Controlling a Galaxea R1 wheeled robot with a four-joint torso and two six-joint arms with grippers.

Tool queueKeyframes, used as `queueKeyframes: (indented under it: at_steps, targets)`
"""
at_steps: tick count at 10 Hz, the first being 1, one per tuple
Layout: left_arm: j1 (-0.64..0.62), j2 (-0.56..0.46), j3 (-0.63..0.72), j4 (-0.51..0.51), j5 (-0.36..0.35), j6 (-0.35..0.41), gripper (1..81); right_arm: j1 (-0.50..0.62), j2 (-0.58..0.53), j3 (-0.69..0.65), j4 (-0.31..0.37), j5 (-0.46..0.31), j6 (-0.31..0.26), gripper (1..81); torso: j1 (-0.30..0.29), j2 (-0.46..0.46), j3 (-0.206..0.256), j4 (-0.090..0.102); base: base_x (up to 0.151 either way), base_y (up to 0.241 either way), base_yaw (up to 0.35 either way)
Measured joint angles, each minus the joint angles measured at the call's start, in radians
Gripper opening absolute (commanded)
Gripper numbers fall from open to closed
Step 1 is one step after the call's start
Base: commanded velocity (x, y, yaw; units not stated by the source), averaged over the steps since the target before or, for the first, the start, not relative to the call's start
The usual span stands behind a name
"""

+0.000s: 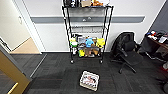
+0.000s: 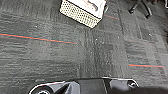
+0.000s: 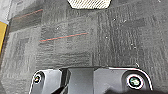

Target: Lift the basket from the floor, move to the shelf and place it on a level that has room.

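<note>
The basket stands on the dark grey carpet floor, a short way in front of the shelf. It has beige woven sides, a white rim and a printed picture inside. The black wire rack stands against the white wall. Boxes crowd its top tier and colourful items fill the lower tiers. The level second from the top looks bare. The left wrist view shows a woven side of the basket lying apart from the arm's dark plate. A strip of the basket appears beyond the right arm's plate.
A black office chair stands right of the rack, with a cluttered desk at the far right. An open tan door juts in at the left, and a doorway with wooden flooring lies behind it.
</note>
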Motion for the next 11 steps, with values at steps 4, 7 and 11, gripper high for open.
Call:
queueKeyframes:
  at_steps: [4, 7, 11]
  targets:
    - [0.009, 0.0, 0.0, 0.0, 0.0, 0.0, 81.1, -0.009, 0.0, 0.0, 0.0, -0.003, 0.0, 81.1, 0.0, 0.0, 0.0, 0.0, 0.126, 0.0, 0.0]
    - [0.015, 0.0, 0.0, 0.0, -0.001, 0.0, 81.1, -0.013, 0.0, 0.0, 0.0, -0.006, 0.0, 81.1, 0.001, 0.001, 0.0, 0.0, 0.136, 0.0, 0.0]
    - [0.038, -0.004, 0.0, 0.0, 0.001, 0.0, 81.1, -0.031, 0.004, 0.0, 0.001, -0.007, 0.0, 81.1, -0.001, 0.0, 0.0, 0.0, 0.137, 0.0, 0.0]
